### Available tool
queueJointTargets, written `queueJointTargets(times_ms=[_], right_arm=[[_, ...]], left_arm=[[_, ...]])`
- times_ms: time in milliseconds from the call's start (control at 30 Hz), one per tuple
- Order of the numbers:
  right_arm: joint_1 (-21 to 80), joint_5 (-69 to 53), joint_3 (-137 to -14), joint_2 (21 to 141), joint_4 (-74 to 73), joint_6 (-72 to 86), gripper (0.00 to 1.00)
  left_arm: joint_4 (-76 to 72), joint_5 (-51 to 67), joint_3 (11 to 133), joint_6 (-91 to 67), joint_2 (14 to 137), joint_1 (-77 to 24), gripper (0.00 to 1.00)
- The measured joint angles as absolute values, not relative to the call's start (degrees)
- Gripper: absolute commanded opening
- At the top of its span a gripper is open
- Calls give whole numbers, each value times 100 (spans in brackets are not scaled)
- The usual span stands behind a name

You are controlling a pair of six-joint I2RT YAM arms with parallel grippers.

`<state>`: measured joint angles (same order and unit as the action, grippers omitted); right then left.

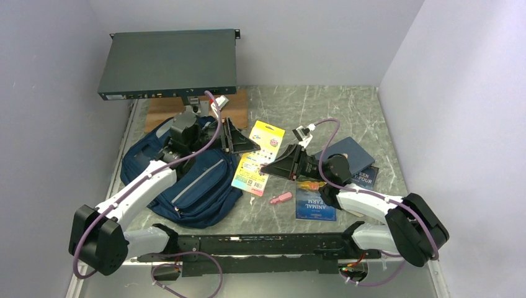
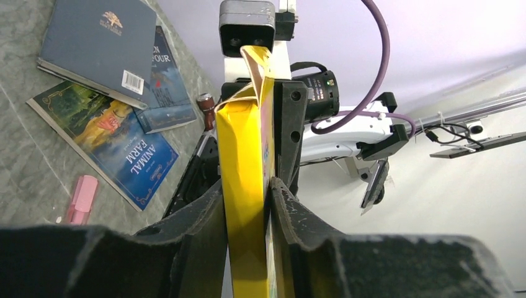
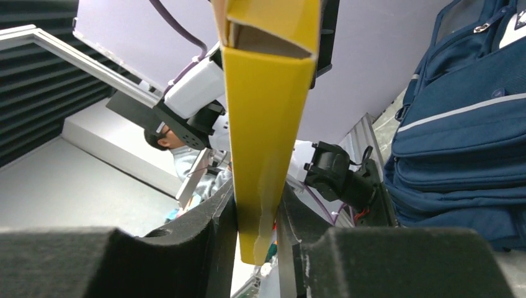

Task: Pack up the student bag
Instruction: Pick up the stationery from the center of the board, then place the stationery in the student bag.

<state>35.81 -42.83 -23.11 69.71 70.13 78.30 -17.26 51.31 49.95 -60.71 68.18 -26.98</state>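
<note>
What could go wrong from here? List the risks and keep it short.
1. The left hand and right hand both clamp the same yellow pack. If they move out of step, the thin card could bend or tear. Its end flap already gapes.
2. The student bag lies slumped with no open mouth visible, so the pack may snag on the fabric or slide off.
</note>
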Motion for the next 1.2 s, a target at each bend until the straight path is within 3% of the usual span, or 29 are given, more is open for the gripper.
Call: queueJointTargets(times_ms=[133, 300, 467, 600, 800, 967, 1200], right_arm=[[3590, -4200, -2252, 6976, 7037, 7918, 20], [3603, -4084, -2158, 6978, 7052, 7994, 17], [3553, -3907, -1997, 6746, 6399, 7708, 16], [3435, -3345, -1981, 5852, 4434, 6729, 17], [3387, -1955, -2324, 4486, 1472, 5096, 18], [3356, -1210, -2622, 4088, 228, 4307, 18], [3350, -1149, -2626, 4198, -207, 4112, 18]], left_arm=[[-1623, 5118, 4995, -5986, 6794, -2698, 46], [-941, 4989, 5004, -5446, 6648, -2698, 79], [1369, 3660, 5701, -4060, 6405, -2709, 99], [2735, 1822, 6066, -3087, 5793, -2689, 100], [3815, 379, 5957, -2318, 5428, -3218, 93], [4504, -733, 5924, -2123, 6770, -4589, 80], [5172, -1988, 6141, -1999, 8283, -4744, 72]])
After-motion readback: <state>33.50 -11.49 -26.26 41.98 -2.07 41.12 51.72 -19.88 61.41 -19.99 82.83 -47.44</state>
